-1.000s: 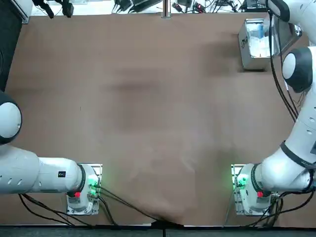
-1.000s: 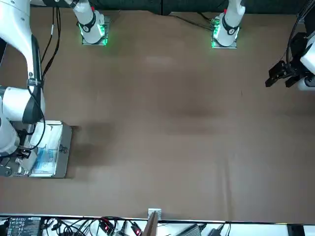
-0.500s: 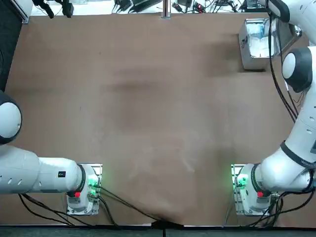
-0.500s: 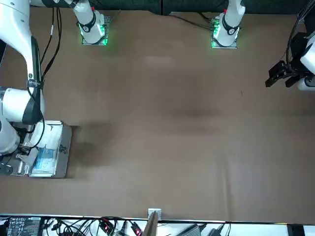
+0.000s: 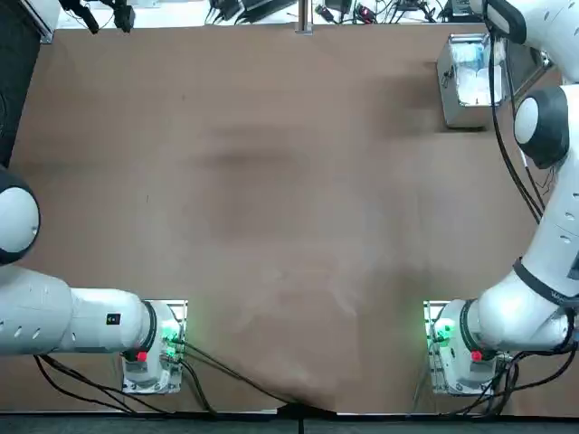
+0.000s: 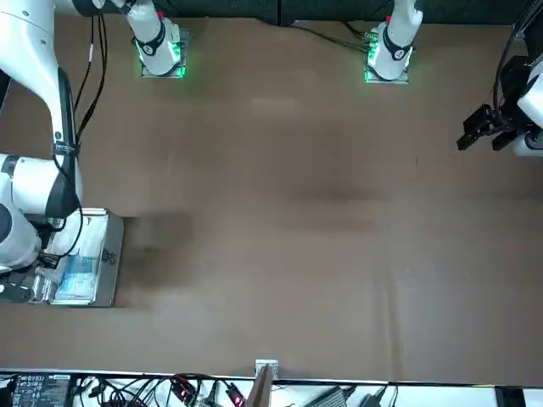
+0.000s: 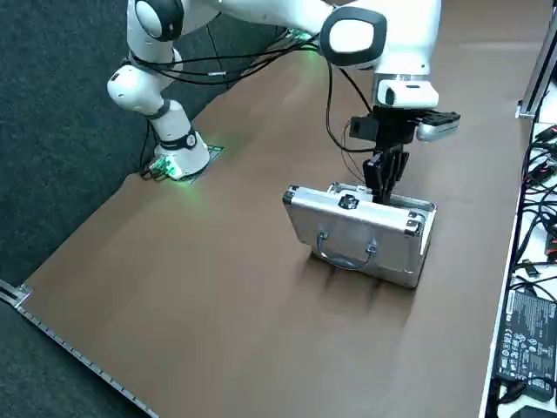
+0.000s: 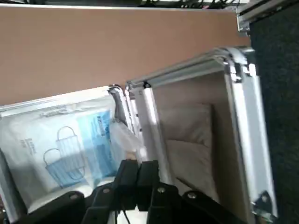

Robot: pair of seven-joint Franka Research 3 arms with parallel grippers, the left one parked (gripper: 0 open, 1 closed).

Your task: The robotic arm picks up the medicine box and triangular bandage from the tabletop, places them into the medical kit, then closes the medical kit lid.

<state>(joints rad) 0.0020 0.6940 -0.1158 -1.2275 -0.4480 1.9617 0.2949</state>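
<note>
The silver medical kit [image 5: 447, 86] stands open at the table's far right corner, also seen in the front view [image 6: 111, 263]. Its lid [image 7: 357, 237] stands nearly upright, handle side facing the right side camera. In the wrist view the lid's pale inner lining [image 8: 201, 140] shows. A white plastic packet with blue print [image 8: 60, 140] lies inside the kit; I cannot tell the medicine box from the triangular bandage there. My right gripper [image 7: 383, 185] points down at the lid's top edge. Its dark fingers are shut, touching each other [image 8: 138, 168] beside the lid's rim.
Cables and a black power unit [image 7: 526, 335] lie along the table's far edge beside the kit. The right arm's white elbow [image 5: 543, 127] hangs over the table's right side. The arm bases glow green [image 5: 443, 334] at the near edge.
The right arm's wrist and elbow have shifted slightly over the kit. The kit itself has stayed in place.
</note>
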